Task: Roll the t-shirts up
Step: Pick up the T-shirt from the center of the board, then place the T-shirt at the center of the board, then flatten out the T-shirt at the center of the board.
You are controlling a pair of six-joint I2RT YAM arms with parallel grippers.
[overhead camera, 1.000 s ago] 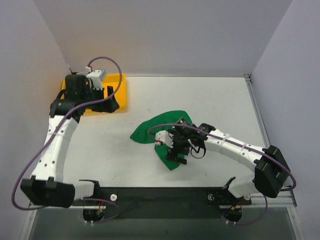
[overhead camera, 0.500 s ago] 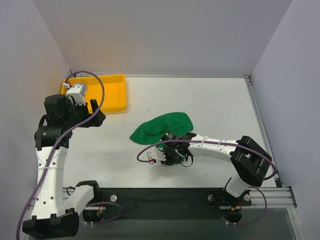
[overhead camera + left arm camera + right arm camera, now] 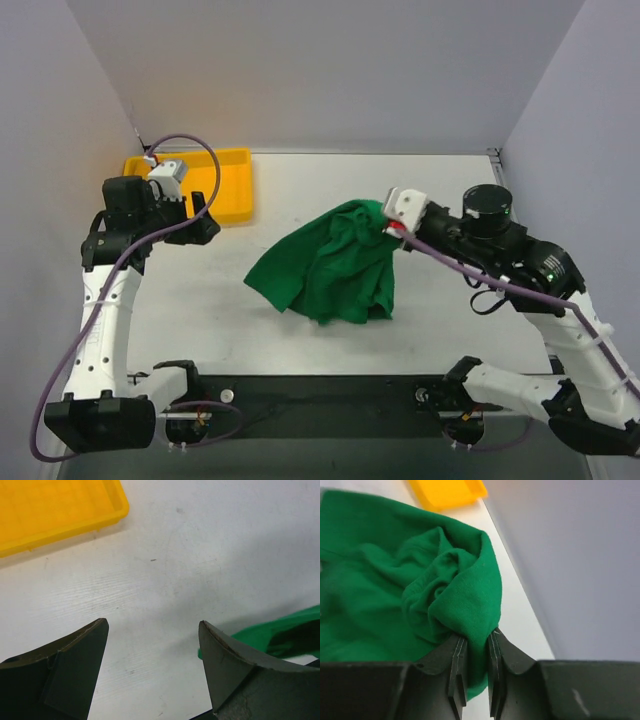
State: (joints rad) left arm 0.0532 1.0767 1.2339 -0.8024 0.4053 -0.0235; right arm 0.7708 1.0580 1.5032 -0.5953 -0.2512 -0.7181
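The green t-shirt [image 3: 330, 265] is at the middle of the white table [image 3: 450, 190], crumpled rather than flat or rolled. Its far right part is gathered into a bunched fold that is raised off the surface. From there the cloth drapes down and spreads to the left and toward the near edge in loose, wrinkled folds, with a pointed flap reaching out on the left. The right gripper [image 3: 476, 645] is clenched on that raised fold. In the right wrist view, its two dark fingers [image 3: 457, 667] stand close together with a thick wad of green fabric pinched between them, and the rest of the shirt hangs away below. The right arm [image 3: 520, 265] reaches in from the right side, its wrist held above the table beside the shirt's far right corner. The left gripper [image 3: 152, 625] is released, its jaws wide apart with only bare tabletop between them. It hovers well to the left of the shirt, apart from it. In the left wrist view, an edge of the green cloth shows just past the right-hand finger. The yellow plastic tray [image 3: 228, 185] sits at the far left corner of the table, just beyond the left gripper and well apart from the shirt. A purple cable [image 3: 195, 150] loops over the left wrist.
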